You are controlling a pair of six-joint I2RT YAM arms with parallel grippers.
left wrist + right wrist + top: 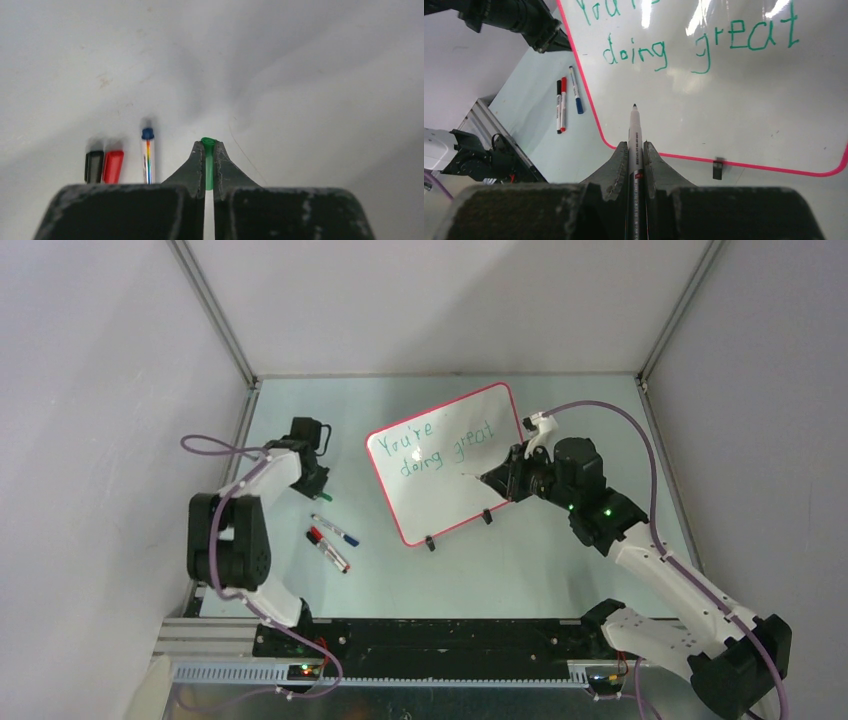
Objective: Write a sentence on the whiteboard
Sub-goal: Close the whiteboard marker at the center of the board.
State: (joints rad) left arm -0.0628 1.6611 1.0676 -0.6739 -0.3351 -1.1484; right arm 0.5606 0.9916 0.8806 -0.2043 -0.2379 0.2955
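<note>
The whiteboard (455, 502) lies mid-table, angled, bearing green writing: "You're doing great". The right claw (636, 146) is clamped on a marker (634, 125) whose tip points at the board's lower part. The left claw (209, 146), well apart, is closed on a green cap (208, 167). Three pens (330, 540) lie near it.

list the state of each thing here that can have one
glossy white rectangular whiteboard with red-pink rim: written on in green, "You're doing great"
white plastic marker pen: uncapped, gripped, tip towards the whiteboard
right tool: shut on the marker pen
small green cap: gripped
left tool: shut on the green cap
black-capped marker: capped, lying loose
red-capped marker: capped, lying loose
blue-capped marker: capped, lying loose
</note>
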